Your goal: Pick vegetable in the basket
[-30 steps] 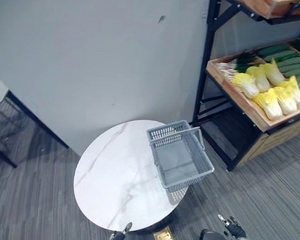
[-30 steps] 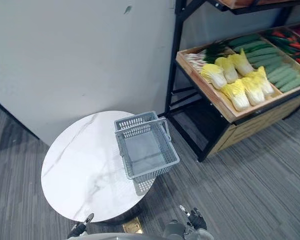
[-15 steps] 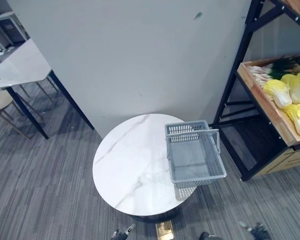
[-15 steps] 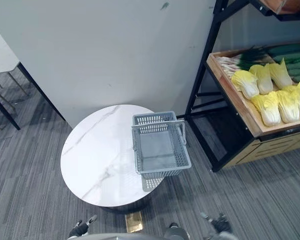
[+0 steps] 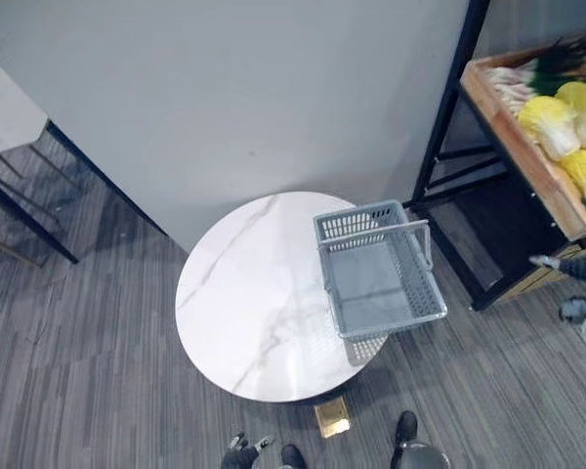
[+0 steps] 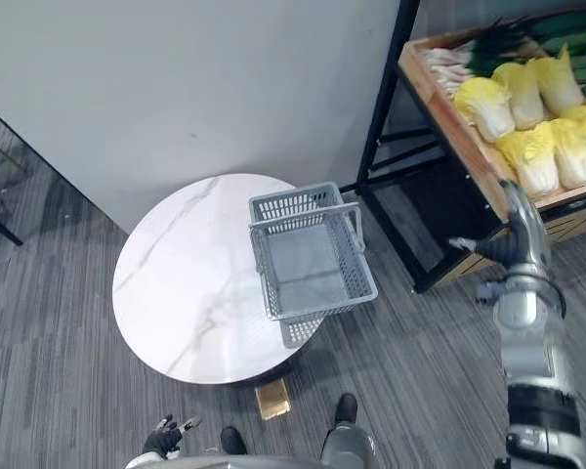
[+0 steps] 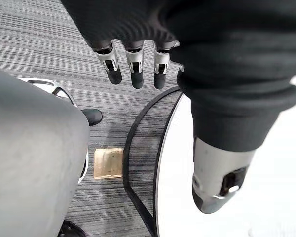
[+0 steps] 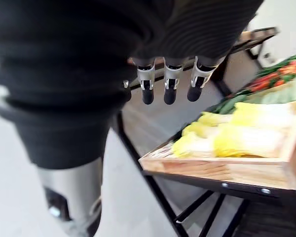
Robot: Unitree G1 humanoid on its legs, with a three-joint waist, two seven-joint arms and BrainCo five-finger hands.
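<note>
A grey plastic basket [image 6: 298, 204] stands empty on the right side of a round white marble table [image 6: 181, 283], its handle upright. Yellow cabbages [image 6: 527, 127] lie in a wooden tray [image 8: 222, 168] on the shelf at the upper right. My right hand [image 6: 514, 250] is raised in front of that tray's edge, a little short of the cabbages [image 8: 237, 138]. Its fingers [image 8: 167, 85] are straight and hold nothing. My left hand [image 6: 164, 440] hangs low by the table's near edge, its fingers [image 7: 133, 66] straight and empty.
A black metal shelf frame [image 6: 381, 107] stands right of the table, close to the basket. Green cucumbers [image 6: 566, 24] and scallions [image 6: 449, 63] lie behind the cabbages. Another table [image 5: 5, 107] stands at the far left. A small brass-coloured plate [image 6: 272, 399] lies on the floor.
The camera has shifted, so the whole scene sits differently. My right arm has come up from the bottom edge towards the shelf tray. The basket stays put on the table.
</note>
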